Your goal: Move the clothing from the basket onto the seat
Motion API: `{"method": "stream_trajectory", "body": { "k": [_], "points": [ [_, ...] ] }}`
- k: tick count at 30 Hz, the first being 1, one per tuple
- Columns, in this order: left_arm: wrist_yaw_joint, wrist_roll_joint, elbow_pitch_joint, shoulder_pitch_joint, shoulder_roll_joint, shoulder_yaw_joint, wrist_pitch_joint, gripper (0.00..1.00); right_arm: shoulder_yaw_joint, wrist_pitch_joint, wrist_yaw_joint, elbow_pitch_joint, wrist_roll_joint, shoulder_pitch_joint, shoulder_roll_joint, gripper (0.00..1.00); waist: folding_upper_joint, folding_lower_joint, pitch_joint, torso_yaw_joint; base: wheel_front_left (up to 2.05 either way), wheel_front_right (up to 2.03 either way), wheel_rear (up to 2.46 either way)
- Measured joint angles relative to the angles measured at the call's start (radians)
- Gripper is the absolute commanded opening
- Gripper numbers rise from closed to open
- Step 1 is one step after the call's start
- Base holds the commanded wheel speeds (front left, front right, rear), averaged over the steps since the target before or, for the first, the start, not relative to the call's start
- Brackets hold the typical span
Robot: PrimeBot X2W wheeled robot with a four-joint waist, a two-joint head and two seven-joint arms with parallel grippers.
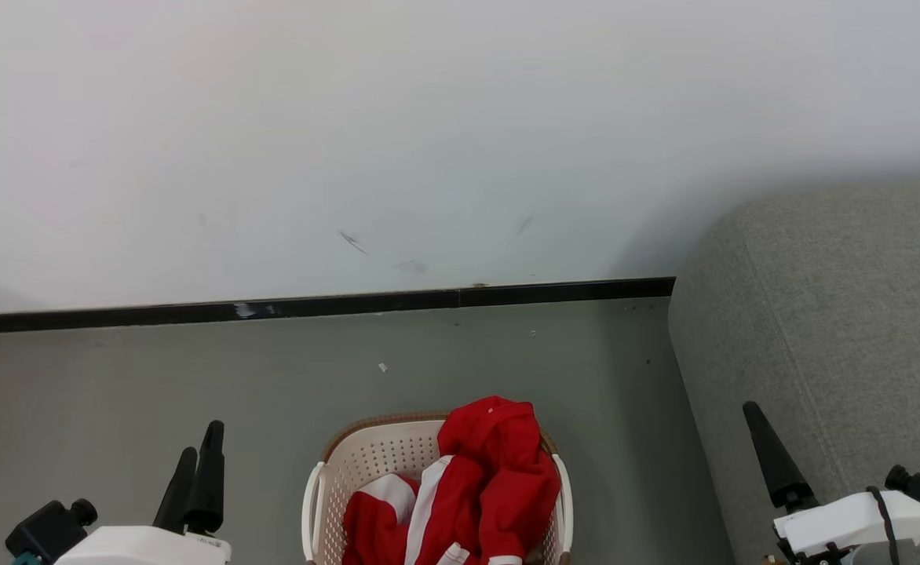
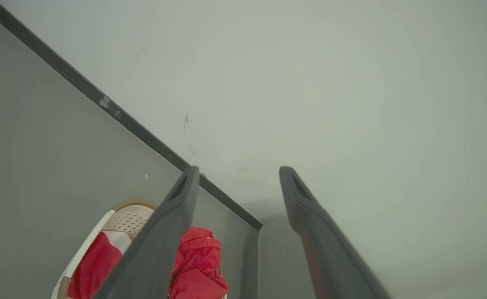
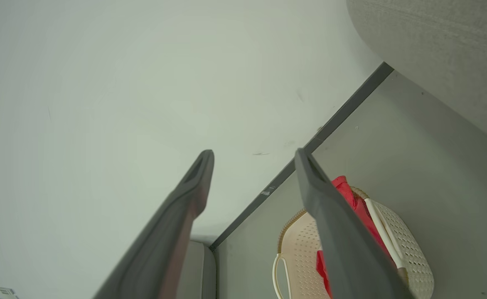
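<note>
Standing at the back, a pale wall [image 1: 428, 118] is seen, marked low down by a few dark scuffs. Beneath it a grey-green floor [image 1: 154, 377] is spread, and the two are parted by a black skirting strip [image 1: 350, 302] that runs to the seat. The seat [image 1: 837, 298], a large grey upholstered sofa with a rounded corner and a stitched seam, is placed at the robot's right. The basket [image 1: 374, 455], cream-white with perforated walls and a brown woven-look rim, is set on the floor at the bottom middle of the head view, well apart from the wall and parted from the seat by a band of floor. The clothing [image 1: 499, 479] is held inside the basket: red fabric with white panels, heaped toward the basket's right side, where a red fold is raised above the rim. The left claw [image 2: 239, 168] is seen at the lower left of the head view, over the floor and apart from the basket, its two dark fingers spread apart in the left wrist view. The right claw [image 3: 254, 153] is found at the lower right, in front of the seat's side, and its fingers are likewise spread apart in the right wrist view. A small white speck [image 1: 382, 367] is noted on the floor between basket and skirting strip.
</note>
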Motion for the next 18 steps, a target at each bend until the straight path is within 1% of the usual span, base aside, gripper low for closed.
{"method": "stream_trajectory", "body": {
  "k": [1,6,13,18],
  "points": [
    [0.0,0.0,0.0,0.0,0.0,0.0,0.0,1.0,0.0,0.0,0.0,0.0,0.0,0.0,0.0,1.0,0.0,0.0,0.0,0.0,0.0,0.0,0.0],
    [0.011,0.101,-0.018,0.0,-0.002,-0.025,-0.017,1.0,0.003,-0.011,0.0,-0.007,-0.116,0.0,0.003,1.0,0.0,-0.0019,0.0,0.005,0.0,0.0,0.0],
    [0.036,0.239,-0.041,0.0,-0.002,-0.057,-0.042,1.0,0.011,-0.025,0.0,-0.019,-0.275,0.0,0.011,1.0,0.0,-0.005,0.0,0.012,0.0,0.0,0.0],
    [0.055,0.331,-0.048,0.0,-0.002,-0.078,-0.06,1.0,0.015,-0.037,0.0,-0.021,-0.392,0.001,0.015,1.0,0.0,-0.0066,0.0,0.017,0.0,0.0,0.0]
  ]
}}
